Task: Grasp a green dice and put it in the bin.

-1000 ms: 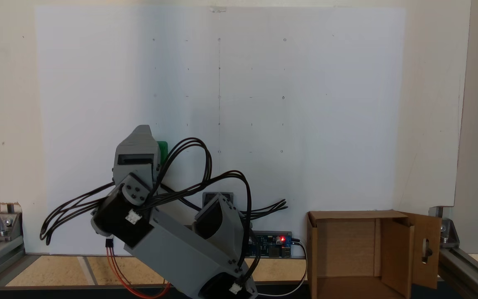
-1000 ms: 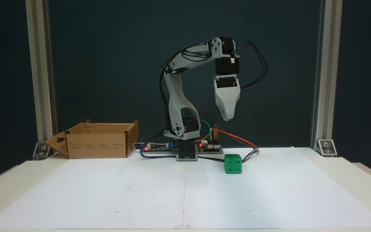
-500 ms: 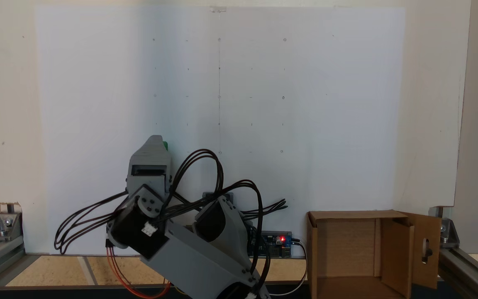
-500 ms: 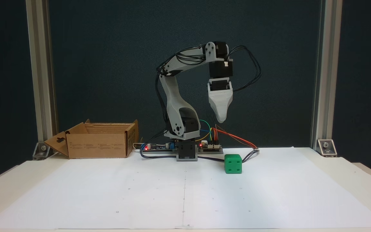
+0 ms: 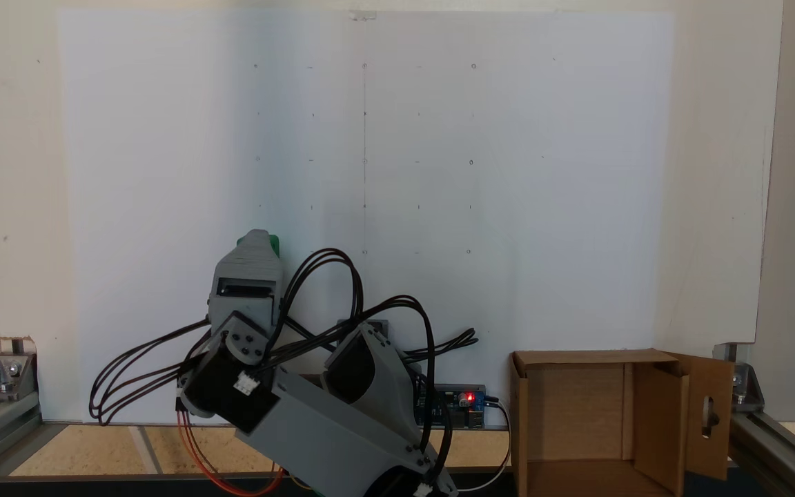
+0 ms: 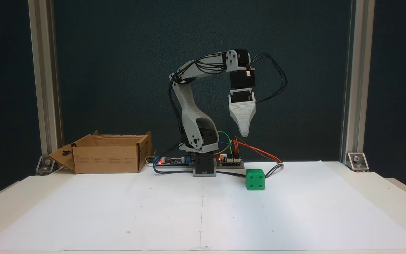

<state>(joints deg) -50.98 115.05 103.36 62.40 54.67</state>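
**A:** One green dice sat on the white paper, just in front of the arm's base and a bit to the right in the front-facing fixed view. Four pips faced that camera. It's a cube, so no real long axis; its faces looked roughly square to the paper's edges.

**B:** And the gripper?

**A:** It hung in the air, tip pointing down, above the dice and slightly left of it, well clear of it. From above, a sliver of green peeked out beside the gripper body. Both views gave me just one tapered tip, so I couldn't tell if the jaws were apart or together. Nothing was in them.

**B:** The bin?

**A:** Cardboard, flaps open, far left of the base in the front view, well apart from the dice.
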